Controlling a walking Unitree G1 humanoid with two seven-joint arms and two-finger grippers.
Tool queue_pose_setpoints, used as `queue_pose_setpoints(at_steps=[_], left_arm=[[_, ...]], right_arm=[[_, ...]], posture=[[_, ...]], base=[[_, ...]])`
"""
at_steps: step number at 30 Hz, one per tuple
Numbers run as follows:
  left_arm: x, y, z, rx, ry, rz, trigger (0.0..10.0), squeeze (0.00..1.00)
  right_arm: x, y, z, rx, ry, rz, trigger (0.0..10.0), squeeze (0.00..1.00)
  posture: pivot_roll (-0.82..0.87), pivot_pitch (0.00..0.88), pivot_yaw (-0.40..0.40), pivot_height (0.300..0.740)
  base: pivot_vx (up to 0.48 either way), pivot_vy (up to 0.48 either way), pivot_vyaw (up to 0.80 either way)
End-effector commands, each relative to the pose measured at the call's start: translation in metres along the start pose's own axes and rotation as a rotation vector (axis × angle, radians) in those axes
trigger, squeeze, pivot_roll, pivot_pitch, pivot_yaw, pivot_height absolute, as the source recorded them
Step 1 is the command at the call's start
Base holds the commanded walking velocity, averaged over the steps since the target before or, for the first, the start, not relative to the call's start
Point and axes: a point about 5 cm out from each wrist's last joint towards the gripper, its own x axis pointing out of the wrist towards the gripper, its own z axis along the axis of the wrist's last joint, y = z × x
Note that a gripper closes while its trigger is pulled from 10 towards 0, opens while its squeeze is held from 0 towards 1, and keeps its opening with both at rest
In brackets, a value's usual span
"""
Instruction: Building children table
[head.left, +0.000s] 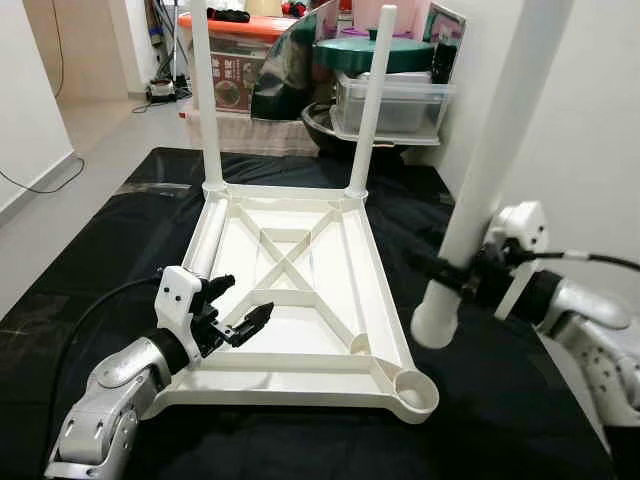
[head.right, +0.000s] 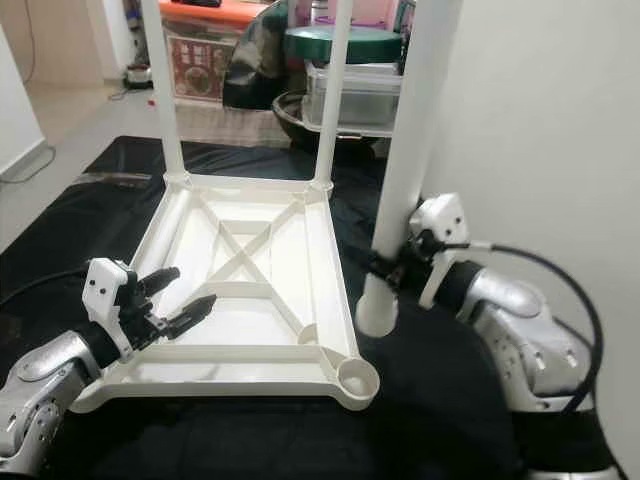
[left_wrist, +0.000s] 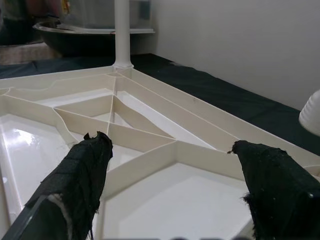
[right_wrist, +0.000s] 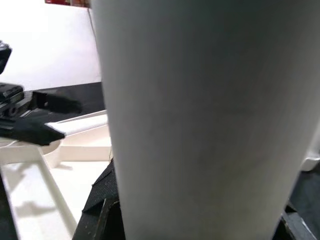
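An upside-down white children's table top (head.left: 300, 290) lies on a black mat, ribbed underside up. Two white legs (head.left: 372, 100) stand in its far corner sockets. The near right corner socket (head.left: 415, 392) is empty and round. My right gripper (head.left: 450, 272) is shut on a third white table leg (head.left: 490, 170), held nearly upright just right of the table's edge, its lower end (head.right: 376, 315) hanging above the mat near that socket. My left gripper (head.left: 240, 305) is open over the table's near left part, with nothing between its fingers (left_wrist: 85, 170).
The black mat (head.left: 100, 260) covers the work table around the children's table. A white wall (head.right: 540, 120) runs close on the right. Plastic storage boxes (head.left: 390, 100), a green lid and a dark basin stand behind the table. Bare tiled floor lies at the far left.
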Motion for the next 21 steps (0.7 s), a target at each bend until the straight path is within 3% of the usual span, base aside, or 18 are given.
queue_pose_setpoints(at_steps=[1, 10, 12, 15, 21], left_arm=[[0.0, 0.004, 0.0, -0.019, 0.0, 0.015, 10.0, 0.0], [0.0, 0.003, 0.001, -0.024, -0.006, 0.032, 10.0, 0.0], [-0.001, 0.004, 0.001, -0.035, -0.005, 0.034, 10.0, 0.0], [-0.001, 0.004, 0.001, -0.038, -0.004, 0.029, 10.0, 0.0], [0.0, 0.004, 0.003, -0.019, -0.027, 0.032, 10.0, 0.0]], right_arm=[[0.005, 0.004, -0.002, -0.017, -0.005, -0.018, 0.0, 0.0], [0.015, 0.011, -0.002, 0.08, -0.019, -0.035, 0.0, 0.0], [0.017, 0.015, -0.001, 0.128, -0.02, -0.037, 0.0, 0.0], [0.018, 0.018, 0.0, 0.129, -0.03, -0.037, 0.0, 0.0], [0.021, 0.024, 0.001, 0.139, -0.034, -0.026, 0.0, 0.0]], posture=[[0.04, 0.0, -0.122, 0.74], [0.06, 0.0, -0.135, 0.74], [0.06, 0.0, -0.135, 0.74], [0.06, 0.0, -0.135, 0.74], [0.06, 0.0, -0.135, 0.74]], base=[[0.0, 0.0, 0.0], [0.0, 0.0, 0.0], [0.0, 0.319, -0.8], [0.0, 0.439, -0.53], [0.0, 0.0, -0.68]])
